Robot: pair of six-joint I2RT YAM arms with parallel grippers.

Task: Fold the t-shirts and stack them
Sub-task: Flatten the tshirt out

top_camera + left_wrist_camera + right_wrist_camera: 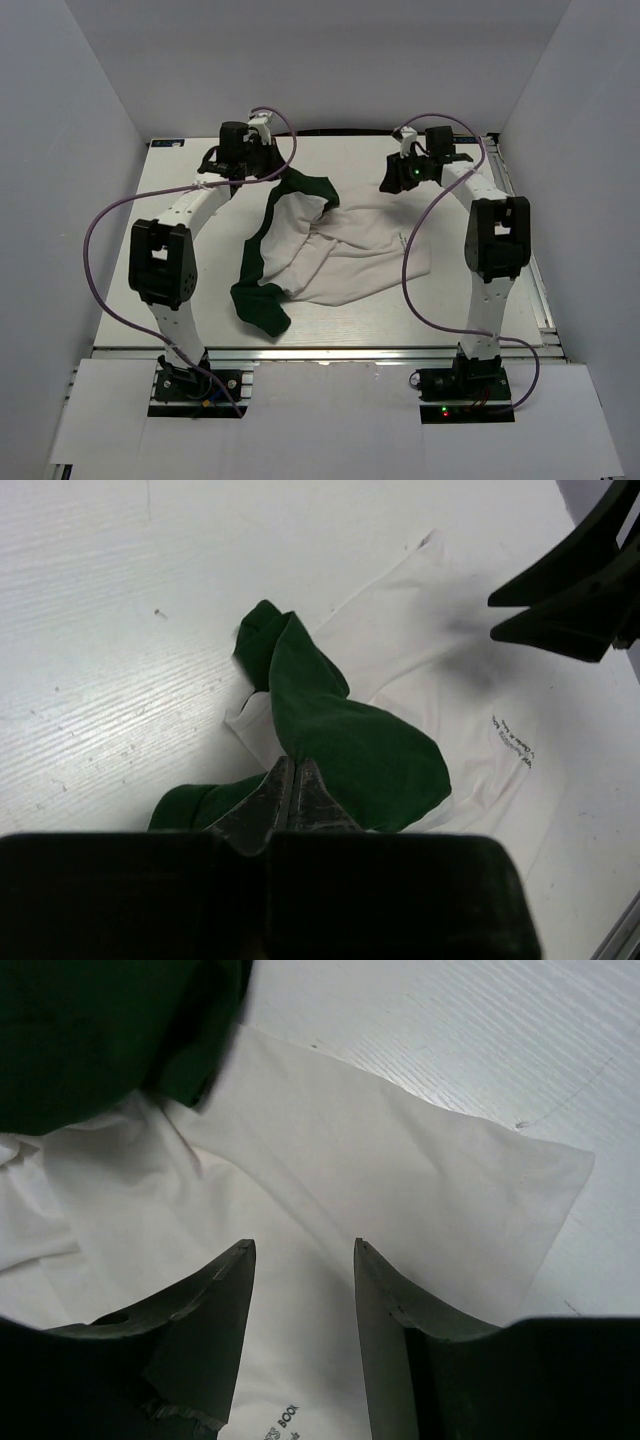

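Flattening stage, likely: left fingers (pixel 272 795) clenched on the t-shirt's (pixel 350 260) green sleeve (pixel 350 730); right fingers (pixel 215 1305), parted above its white hem (pixel 480 1180), should pinch next.

White table (pixel 350 160), perhaps faintly scuffed, white walls (pixel 60 150)

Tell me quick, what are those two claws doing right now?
Left gripper: closed, pinching the t-shirt by its green sleeve.
Right gripper: open, holding nothing, above the t-shirt.
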